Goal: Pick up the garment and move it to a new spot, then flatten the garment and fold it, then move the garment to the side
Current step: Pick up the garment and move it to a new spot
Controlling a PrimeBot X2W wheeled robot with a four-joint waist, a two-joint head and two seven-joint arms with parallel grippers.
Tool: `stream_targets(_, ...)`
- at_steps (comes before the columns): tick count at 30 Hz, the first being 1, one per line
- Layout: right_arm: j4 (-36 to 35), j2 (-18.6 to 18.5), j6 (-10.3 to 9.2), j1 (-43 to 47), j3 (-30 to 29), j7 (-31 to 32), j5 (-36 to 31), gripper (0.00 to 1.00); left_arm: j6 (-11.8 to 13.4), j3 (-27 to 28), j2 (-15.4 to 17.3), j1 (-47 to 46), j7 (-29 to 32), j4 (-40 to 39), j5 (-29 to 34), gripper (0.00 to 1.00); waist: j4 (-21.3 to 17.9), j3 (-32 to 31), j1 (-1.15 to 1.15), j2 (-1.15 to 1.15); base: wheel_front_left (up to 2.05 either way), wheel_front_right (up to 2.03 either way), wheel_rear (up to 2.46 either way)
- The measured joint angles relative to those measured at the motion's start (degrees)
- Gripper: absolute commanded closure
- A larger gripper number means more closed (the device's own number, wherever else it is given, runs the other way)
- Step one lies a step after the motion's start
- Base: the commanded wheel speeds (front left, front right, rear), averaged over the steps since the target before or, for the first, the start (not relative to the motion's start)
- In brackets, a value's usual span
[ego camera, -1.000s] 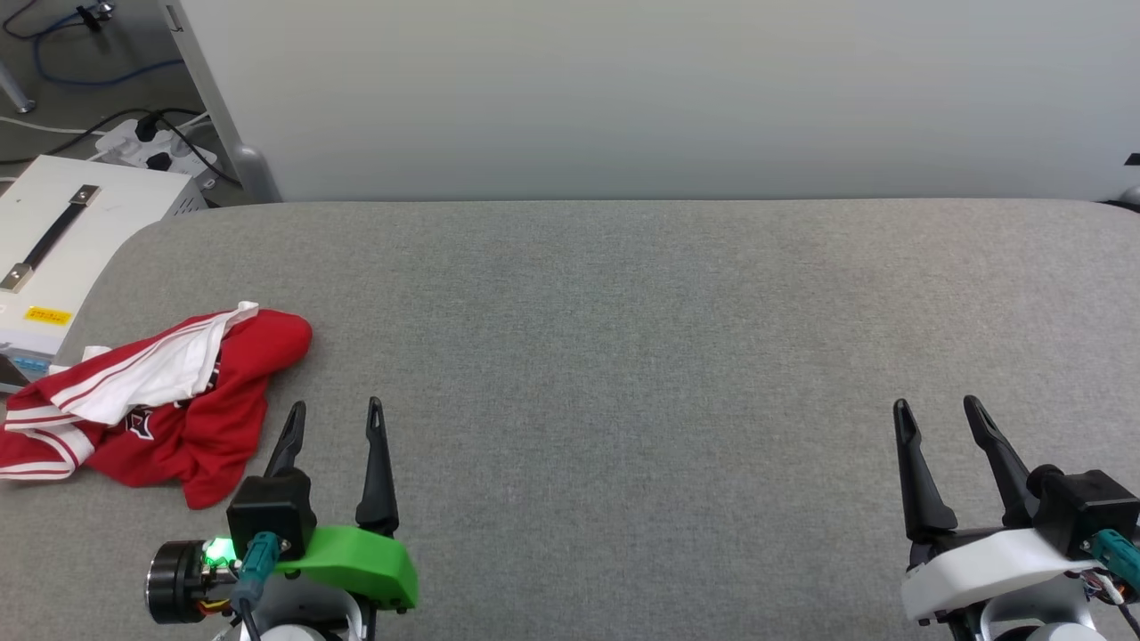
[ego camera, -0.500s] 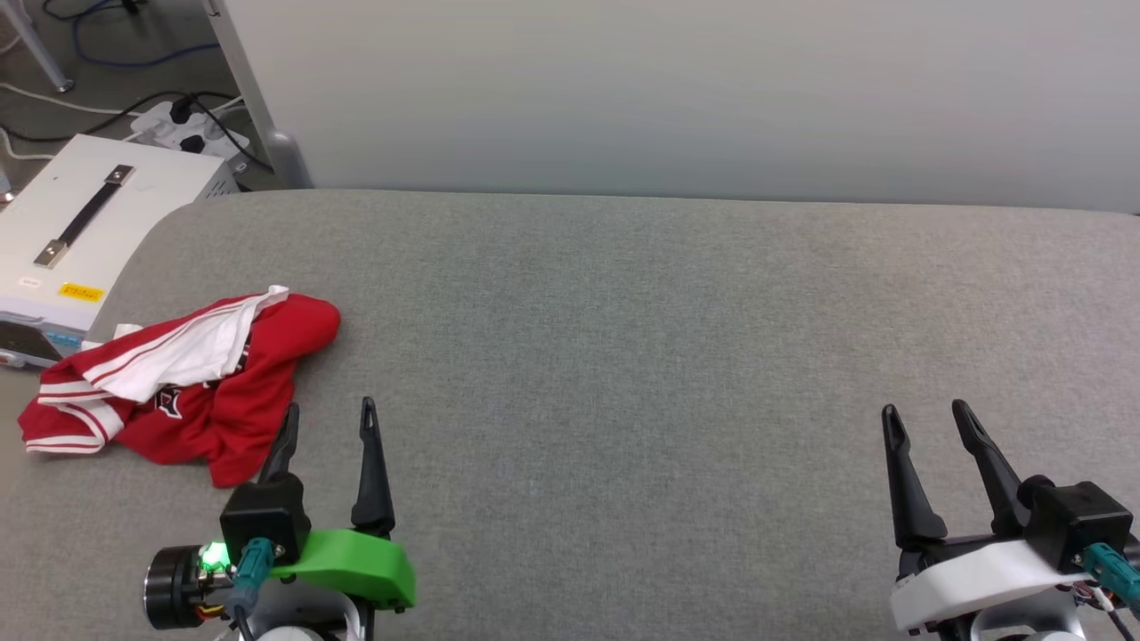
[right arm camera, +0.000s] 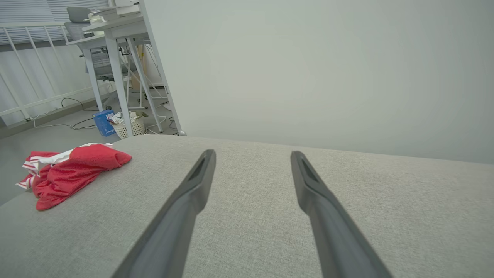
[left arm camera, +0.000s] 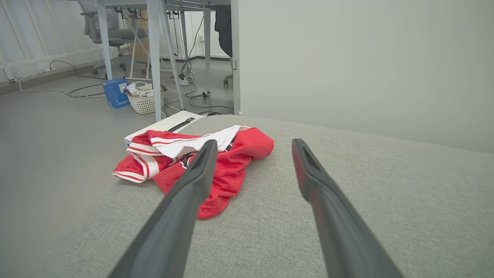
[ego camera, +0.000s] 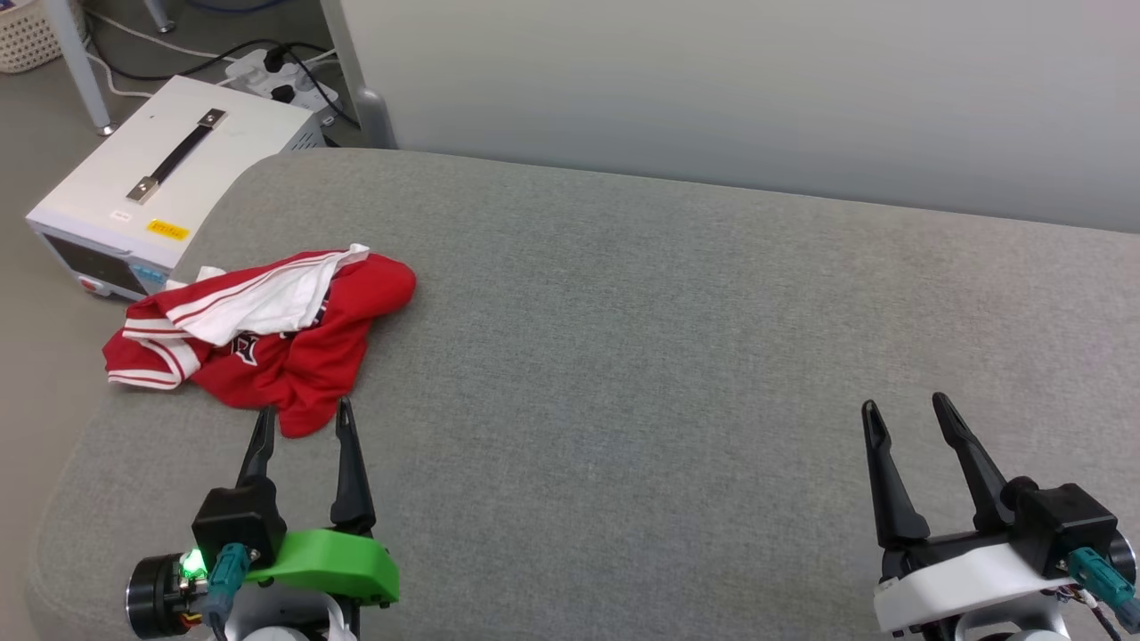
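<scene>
The left gripper's (ego camera: 304, 408) two dark fingers (left arm camera: 193, 181) are standing spread wide, with nothing pinched between them. In the left wrist view they are pointing along the grey padded surface (ego camera: 623, 312), and the gap between them is showing bare grey cloth and the right edge of the garment (ego camera: 294, 365). In the head view the two fingertips are sitting on either side of the garment's nearest red corner. Neither tip is touching the cloth.

The right gripper's (ego camera: 904, 401) fingers (right arm camera: 193, 193) are likewise standing wide apart and holding nothing. They are hovering over bare grey surface at the lower right of the head view, well apart from the garment.

The garment is lying crumpled near the left end of the padded surface, close to its rounded corner. Its red body is bunching toward the robot, a white sleeve is lying folded across the top, and red-and-white striped trim is showing at the left edge, which is reaching the surface's rim. A small patch of black, white-edged print is peeking out between the folds.

Beyond the garment, a white box with a dark handle (ego camera: 169, 178) is sitting on the floor just beside the padded surface, and a power strip (ego camera: 276, 76) with plugged-in cables is lying behind it. A pale wall panel (ego camera: 712, 80) is running along the far edge. In the left wrist view a white basket (left arm camera: 144, 104) and a blue box (left arm camera: 115, 92) are standing on the floor under a desk.
</scene>
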Motion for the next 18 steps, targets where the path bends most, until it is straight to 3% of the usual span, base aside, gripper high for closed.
stream_targets(18,-1.0,0.1,0.0,0.0,1.9,-2.1,-0.4,0.0,1.1,1.6,0.0,-0.1,-2.1,0.7,-3.5,0.0,11.3,2.5,0.0,0.0,0.0,0.0,0.0)
